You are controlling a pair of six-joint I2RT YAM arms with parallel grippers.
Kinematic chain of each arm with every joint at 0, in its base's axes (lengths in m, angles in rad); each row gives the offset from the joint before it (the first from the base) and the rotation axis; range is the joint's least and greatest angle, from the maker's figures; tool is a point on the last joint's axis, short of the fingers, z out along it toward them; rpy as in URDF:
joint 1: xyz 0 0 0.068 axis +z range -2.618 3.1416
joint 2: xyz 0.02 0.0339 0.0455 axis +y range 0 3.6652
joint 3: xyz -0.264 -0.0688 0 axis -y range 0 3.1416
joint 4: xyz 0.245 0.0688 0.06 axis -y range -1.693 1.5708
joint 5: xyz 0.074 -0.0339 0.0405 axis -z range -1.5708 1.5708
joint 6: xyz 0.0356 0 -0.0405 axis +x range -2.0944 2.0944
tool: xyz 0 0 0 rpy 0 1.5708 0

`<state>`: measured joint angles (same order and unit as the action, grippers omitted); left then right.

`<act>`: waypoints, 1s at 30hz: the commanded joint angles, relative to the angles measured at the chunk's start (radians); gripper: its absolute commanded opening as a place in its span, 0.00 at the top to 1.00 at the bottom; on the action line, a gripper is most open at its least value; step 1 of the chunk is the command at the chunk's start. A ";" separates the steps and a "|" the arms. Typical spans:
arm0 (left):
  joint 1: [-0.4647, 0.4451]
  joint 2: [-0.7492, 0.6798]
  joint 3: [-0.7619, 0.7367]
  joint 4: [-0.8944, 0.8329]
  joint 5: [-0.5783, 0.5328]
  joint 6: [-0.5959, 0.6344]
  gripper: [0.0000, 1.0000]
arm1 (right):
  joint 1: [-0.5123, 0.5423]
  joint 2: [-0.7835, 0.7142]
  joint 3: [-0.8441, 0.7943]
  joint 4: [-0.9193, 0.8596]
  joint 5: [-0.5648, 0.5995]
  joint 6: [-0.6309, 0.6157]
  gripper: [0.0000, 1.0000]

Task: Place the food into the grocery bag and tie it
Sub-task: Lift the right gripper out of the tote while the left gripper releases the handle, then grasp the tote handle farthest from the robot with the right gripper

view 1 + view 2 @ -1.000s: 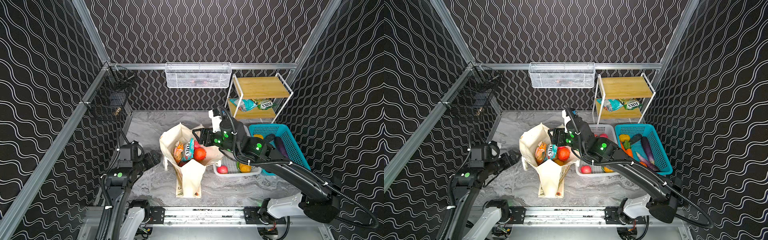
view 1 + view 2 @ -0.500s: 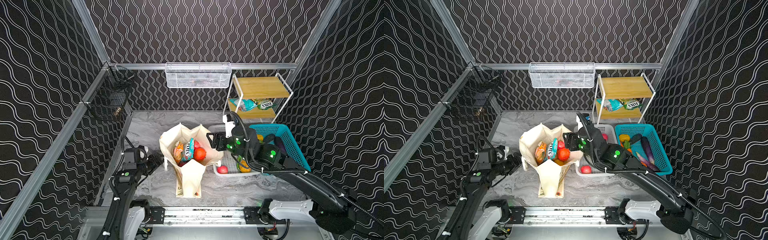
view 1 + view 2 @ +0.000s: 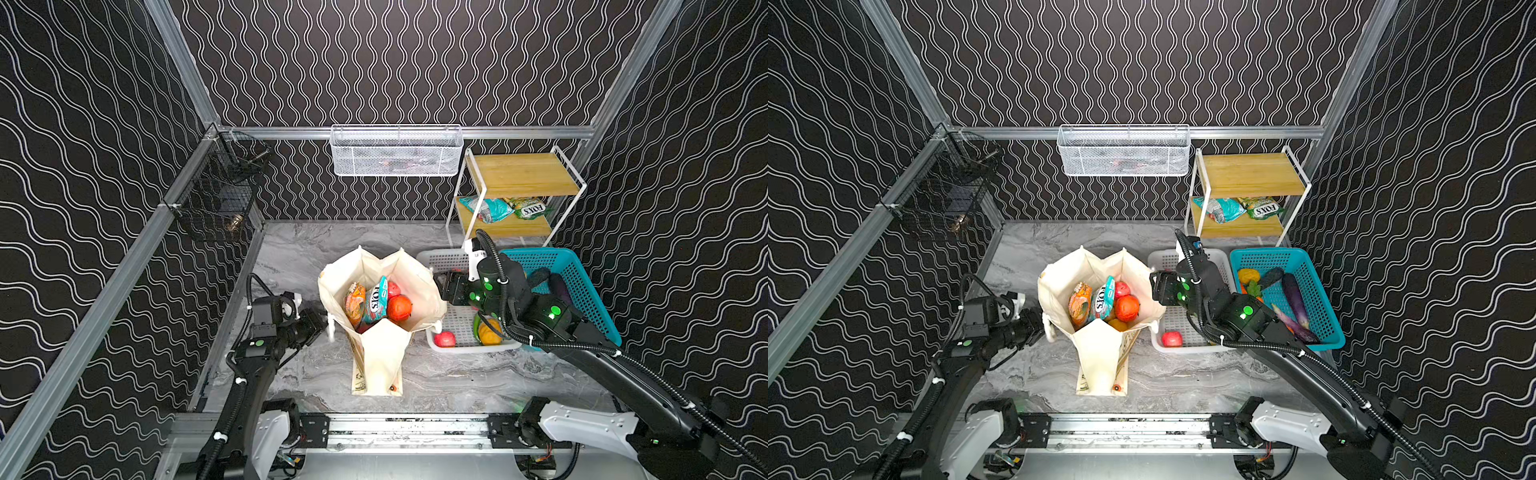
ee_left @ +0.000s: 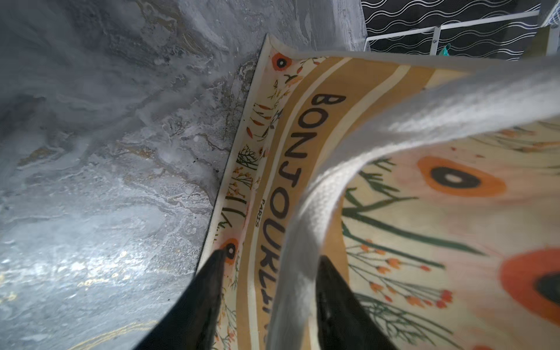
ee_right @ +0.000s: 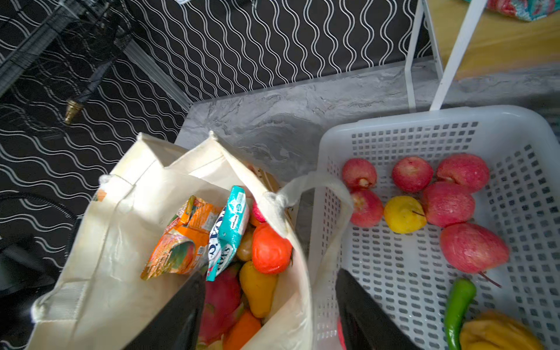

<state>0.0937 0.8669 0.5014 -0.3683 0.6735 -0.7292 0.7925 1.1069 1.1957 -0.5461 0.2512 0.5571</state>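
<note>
The cream flower-print grocery bag (image 3: 376, 357) (image 3: 1100, 353) stands open mid-table. Inside it are an orange packet (image 3: 354, 303), a teal packet (image 5: 227, 230), a red tomato (image 3: 1127, 307), a yellow pear (image 5: 257, 285) and a pink dragon fruit (image 5: 221, 297). My left gripper (image 3: 328, 326) (image 4: 271, 256) is at the bag's left side. Its jaws stand apart around the thick cream handle (image 4: 318, 197), which lies against one finger. My right gripper (image 3: 440, 286) (image 5: 269, 275) is open, straddling the bag's right wall and its other handle (image 5: 315, 185).
A white basket (image 5: 424, 118) right of the bag holds red apples (image 5: 412, 174), a yellow fruit (image 5: 403, 213) and a green chilli (image 5: 457, 303). A teal basket (image 3: 582, 282) with vegetables stands beyond it. Behind is a wooden shelf (image 3: 523, 174) bearing snack packets (image 3: 486, 208). A wire basket (image 3: 395, 149) hangs on the back wall.
My left arm has moved right to the bag's side and its jaws have narrowed around the handle. My right gripper has drawn back from over the bag's mouth to its right edge.
</note>
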 commanded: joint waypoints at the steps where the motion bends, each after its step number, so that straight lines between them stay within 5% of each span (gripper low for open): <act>1: 0.001 0.006 -0.006 0.054 0.035 -0.001 0.56 | -0.037 -0.011 -0.030 0.017 -0.050 0.013 0.31; 13: 0.023 -0.024 0.065 -0.074 0.004 0.023 0.98 | -0.256 -0.069 -0.191 0.091 -0.246 0.060 0.34; 30: 0.174 -0.100 0.337 -0.412 -0.052 0.142 1.00 | -0.382 0.025 -0.386 0.244 -0.489 0.143 0.35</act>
<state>0.2600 0.7612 0.8124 -0.7277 0.6270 -0.6266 0.4229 1.1175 0.8234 -0.3687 -0.1936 0.6727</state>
